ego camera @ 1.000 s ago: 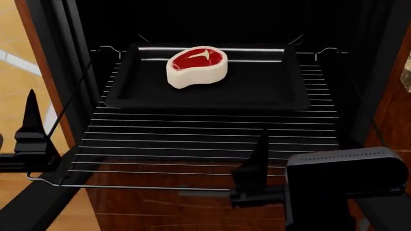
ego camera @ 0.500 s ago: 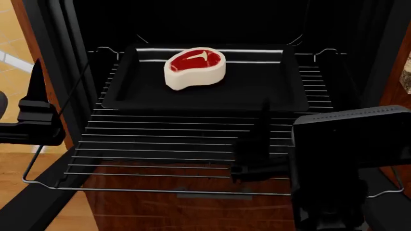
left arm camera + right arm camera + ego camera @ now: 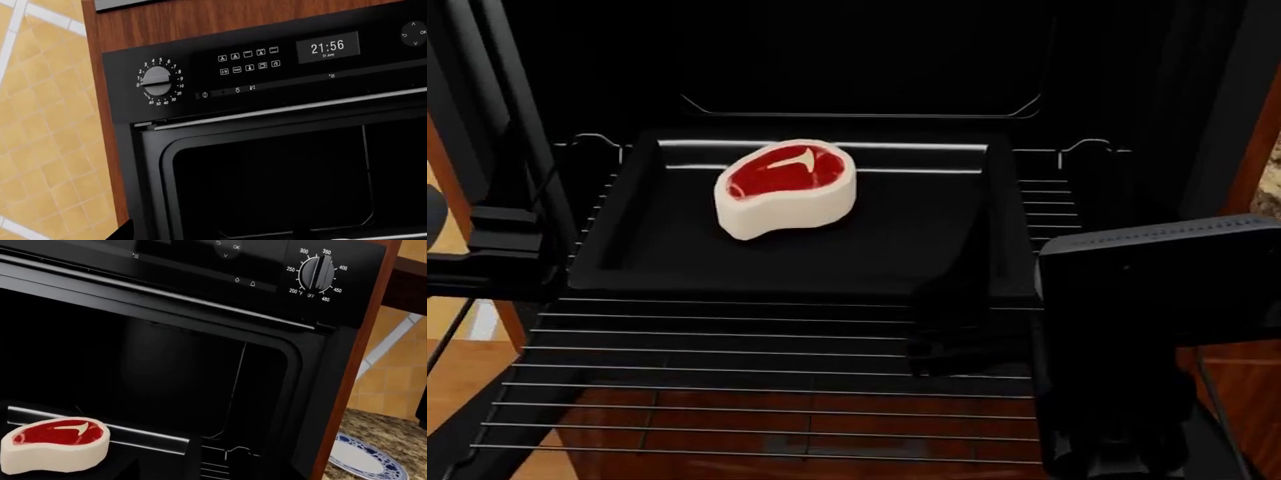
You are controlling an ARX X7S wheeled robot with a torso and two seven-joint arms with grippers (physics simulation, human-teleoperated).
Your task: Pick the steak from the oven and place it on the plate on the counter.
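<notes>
The right end effector (image 3: 954, 320) is seen as a dark shape over the wire rack (image 3: 761, 380), just in front of the near right corner of the baking tray (image 3: 641, 250); whether its fingers are spread or pressed together cannot be told against the black background, and nothing is seen held in it. The left end effector (image 3: 494, 240) is pictured at the left edge of the oven (image 3: 854, 60) opening, beside the tray's left side, its finger state likewise unreadable. The steak (image 3: 785, 187) is shown lying flat in the black tray inside the open oven, toward the tray's back left, red marbled face up with the white bone mark visible, well apart from both end effectors. From the right wrist camera, the steak (image 3: 55, 443) is seen low in the dark cavity, and the blue-rimmed white plate (image 3: 365, 458) is shown resting on the speckled counter (image 3: 393, 432) beside the oven's wooden side panel. The oven's control panel, with a dial (image 3: 157, 81) and a clock display (image 3: 327, 47) reading 21:56, is captured by the left wrist camera.
</notes>
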